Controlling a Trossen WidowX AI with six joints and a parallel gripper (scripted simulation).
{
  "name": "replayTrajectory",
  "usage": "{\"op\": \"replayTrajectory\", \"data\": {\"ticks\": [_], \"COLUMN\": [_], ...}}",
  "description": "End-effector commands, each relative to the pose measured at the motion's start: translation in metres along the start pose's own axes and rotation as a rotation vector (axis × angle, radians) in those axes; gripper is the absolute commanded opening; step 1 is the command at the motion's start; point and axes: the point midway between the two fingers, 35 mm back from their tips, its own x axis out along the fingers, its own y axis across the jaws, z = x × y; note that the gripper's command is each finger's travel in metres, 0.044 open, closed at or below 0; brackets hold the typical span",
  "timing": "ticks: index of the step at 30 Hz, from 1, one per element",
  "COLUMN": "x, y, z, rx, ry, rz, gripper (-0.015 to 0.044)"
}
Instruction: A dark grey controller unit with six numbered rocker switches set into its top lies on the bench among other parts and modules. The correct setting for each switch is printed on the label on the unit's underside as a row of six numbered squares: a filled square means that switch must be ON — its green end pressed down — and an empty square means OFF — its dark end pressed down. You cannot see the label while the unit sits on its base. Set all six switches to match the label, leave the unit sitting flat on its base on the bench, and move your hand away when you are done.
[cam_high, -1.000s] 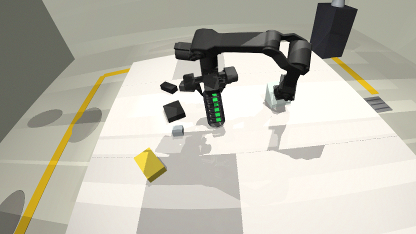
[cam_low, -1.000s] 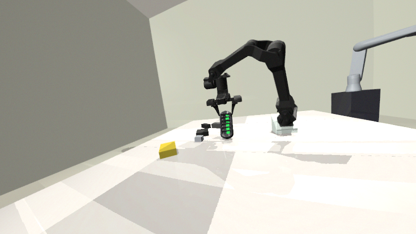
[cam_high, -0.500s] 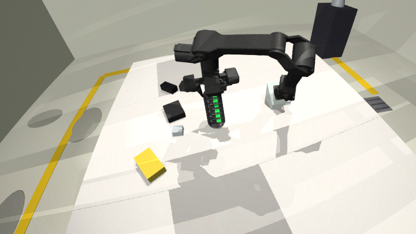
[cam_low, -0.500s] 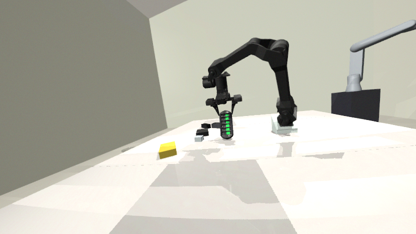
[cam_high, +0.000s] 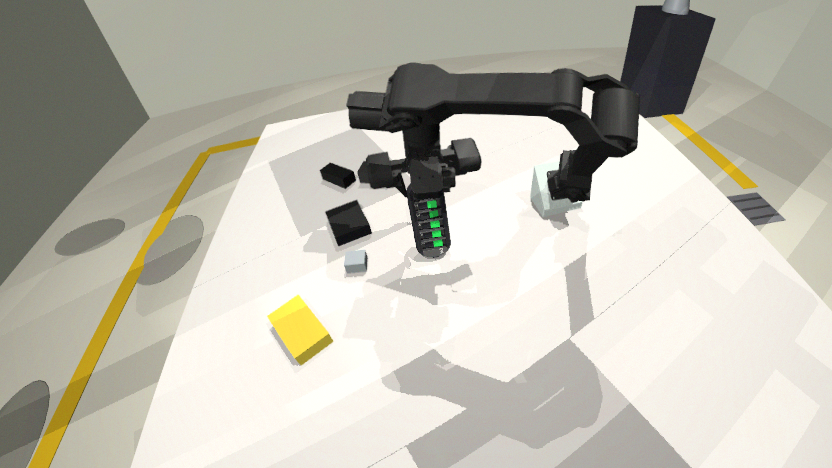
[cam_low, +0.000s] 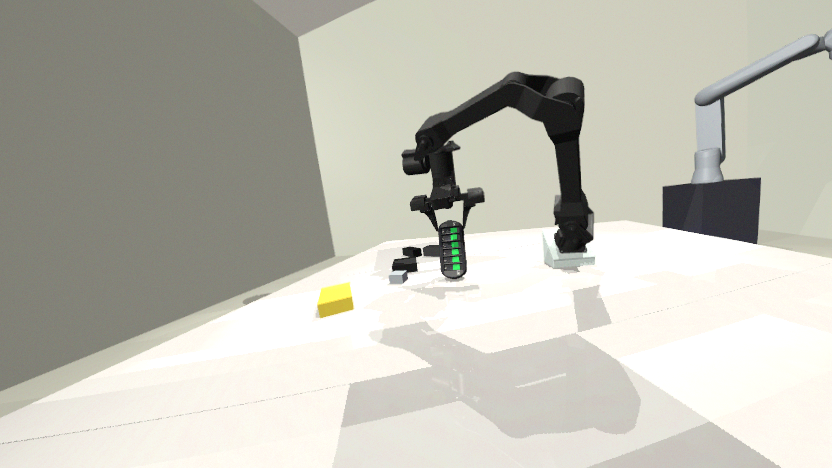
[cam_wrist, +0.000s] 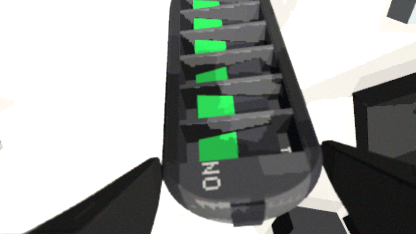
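Observation:
The dark grey controller unit (cam_high: 431, 228) (cam_low: 453, 249) (cam_wrist: 240, 175) is tilted steeply, its switch face toward the exterior camera. Its lower end is at or close above the bench; I cannot tell which. My gripper (cam_high: 428, 195) (cam_low: 451, 228) (cam_wrist: 242, 157) is shut on the unit's upper end, one finger against each long side. Green ends show in a row on the ON side in the wrist view; which ends are pressed down is hard to tell. The underside label is hidden.
Left of the unit lie a yellow block (cam_high: 299, 331) (cam_low: 335, 299), a small grey block (cam_high: 355, 261) (cam_low: 397, 277), a black square block (cam_high: 347, 222) (cam_low: 404, 264) and a small black block (cam_high: 337, 175) (cam_low: 411, 251). A pale box (cam_high: 542, 195) (cam_low: 552, 256) stands at the arm's base.

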Motion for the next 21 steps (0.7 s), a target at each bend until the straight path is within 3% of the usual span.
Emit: {"op": "replayTrajectory", "data": {"ticks": [1, 21], "x": [0.001, -0.005], "y": [-0.001, 0.000], "z": [0.010, 0.025], "rx": [-0.009, -0.009], "ry": [-0.007, -0.012], "rz": [0.003, 0.003], "gripper": [0.0338, 0.0338]}}
